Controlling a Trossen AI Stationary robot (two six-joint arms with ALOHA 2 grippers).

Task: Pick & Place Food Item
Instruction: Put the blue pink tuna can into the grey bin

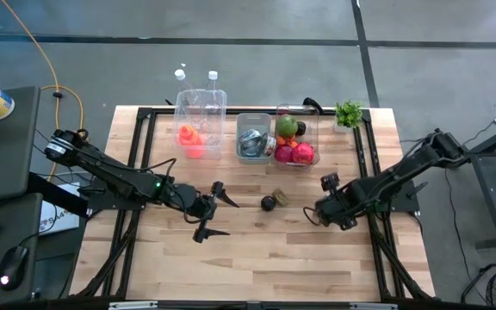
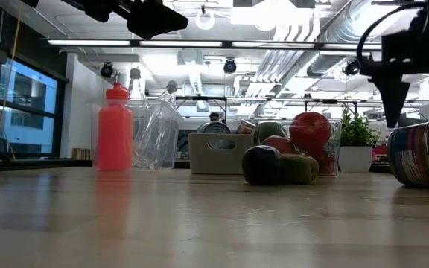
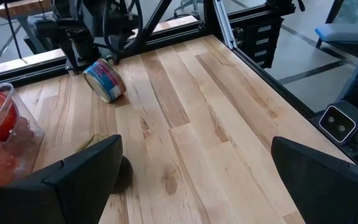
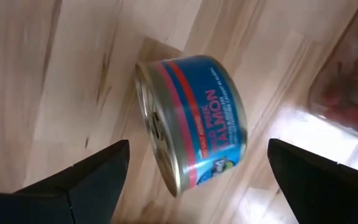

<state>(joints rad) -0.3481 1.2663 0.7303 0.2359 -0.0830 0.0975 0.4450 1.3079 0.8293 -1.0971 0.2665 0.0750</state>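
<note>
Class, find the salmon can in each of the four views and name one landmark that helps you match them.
High view: hidden under the right pincer.
Low view: can at far right, on its side.
Left wrist view: can upper left.
Right wrist view: can centre.
Landmark: the clear fruit bin nearby.

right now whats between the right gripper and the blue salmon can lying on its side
Nothing: in the right wrist view the open right gripper hangs straight above the blue salmon can, with only bare wooden table around it.
</note>
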